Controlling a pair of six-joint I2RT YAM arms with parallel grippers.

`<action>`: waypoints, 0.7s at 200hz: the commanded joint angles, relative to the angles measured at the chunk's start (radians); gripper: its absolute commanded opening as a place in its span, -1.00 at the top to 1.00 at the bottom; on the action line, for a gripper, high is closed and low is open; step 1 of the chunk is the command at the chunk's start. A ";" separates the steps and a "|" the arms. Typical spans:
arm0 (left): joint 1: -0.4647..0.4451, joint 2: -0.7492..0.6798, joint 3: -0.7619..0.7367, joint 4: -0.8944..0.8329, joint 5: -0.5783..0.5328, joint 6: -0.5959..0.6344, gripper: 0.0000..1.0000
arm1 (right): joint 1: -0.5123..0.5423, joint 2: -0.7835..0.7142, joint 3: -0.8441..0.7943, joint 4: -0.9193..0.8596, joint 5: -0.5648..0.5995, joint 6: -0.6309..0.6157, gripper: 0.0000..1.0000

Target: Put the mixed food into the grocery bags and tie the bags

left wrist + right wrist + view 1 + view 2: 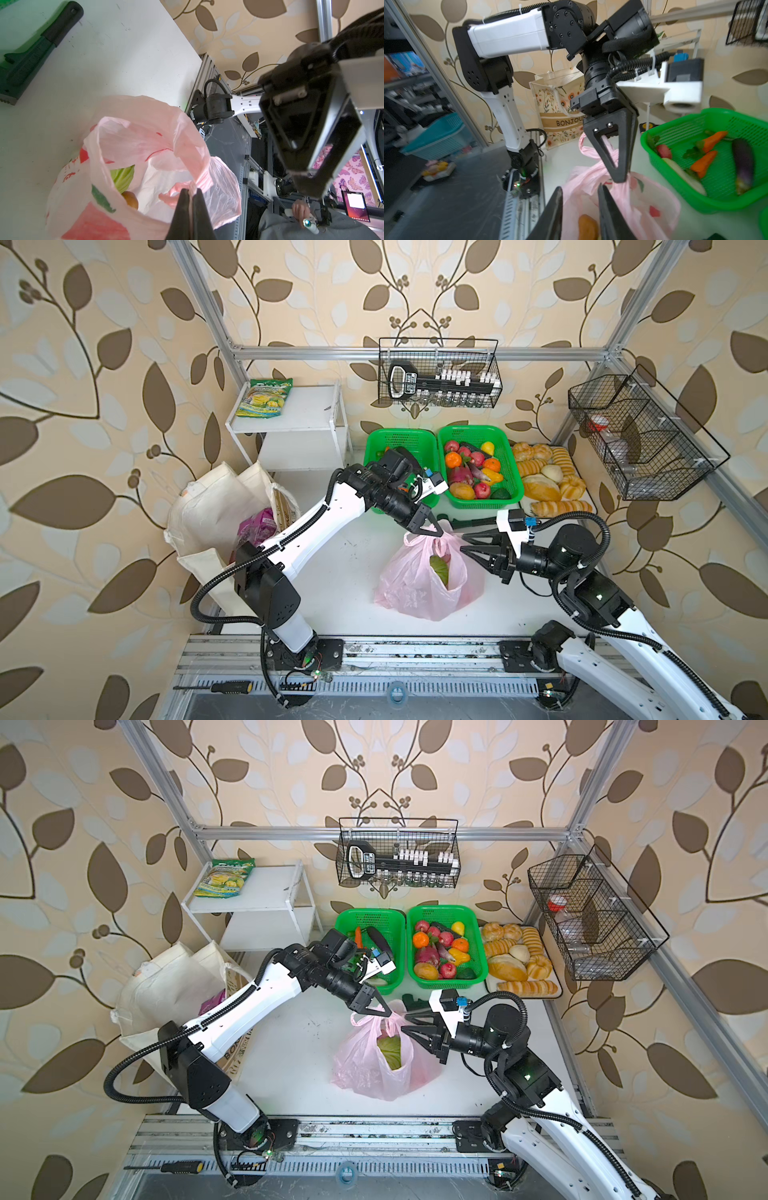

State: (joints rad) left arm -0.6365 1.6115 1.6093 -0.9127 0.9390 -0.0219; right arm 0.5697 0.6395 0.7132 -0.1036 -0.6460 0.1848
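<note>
Pink bag (424,580) sits mid-table (340,564), mouth up, cabbage (440,568) & potato (129,200) inside. L claw (433,532) is pinched tight on a handle (586,148), drawing it up to a peak. R claw (462,543) hangs just beside the bag's other side, jaws partway apart, nothing in them. Tote (208,510) stands well apart at the table's L edge w/ purple packet (257,526) in its mouth.

Step in hand looks like the tie. To do it well:
- Hold your L grip firm & high so the film is taut.
- Bring R claw onto the loose handle, not the bag wall, & close fully before pulling.
- Thin film prob. slips & tears, so pull slow & cross the handles above the cabbage.
- Mind the claws: they're near enough to clash.
</note>
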 commanded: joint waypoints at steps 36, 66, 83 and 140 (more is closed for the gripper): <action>0.012 -0.115 -0.092 0.227 0.030 -0.221 1.00 | 0.224 0.095 -0.004 -0.134 0.322 0.234 0.52; 0.012 -0.132 -0.131 0.272 0.054 -0.259 1.00 | 0.236 0.097 -0.032 -0.152 0.529 0.295 0.50; 0.012 -0.146 -0.155 0.310 0.059 -0.285 1.00 | 0.236 0.097 -0.047 -0.158 0.566 0.289 0.44; 0.012 -0.155 -0.187 0.369 0.089 -0.329 1.00 | 0.237 0.115 -0.083 -0.005 0.488 0.268 0.41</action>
State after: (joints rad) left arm -0.6273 1.5017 1.4269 -0.6003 0.9745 -0.3237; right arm 0.7994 0.7483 0.6533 -0.2016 -0.1425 0.4603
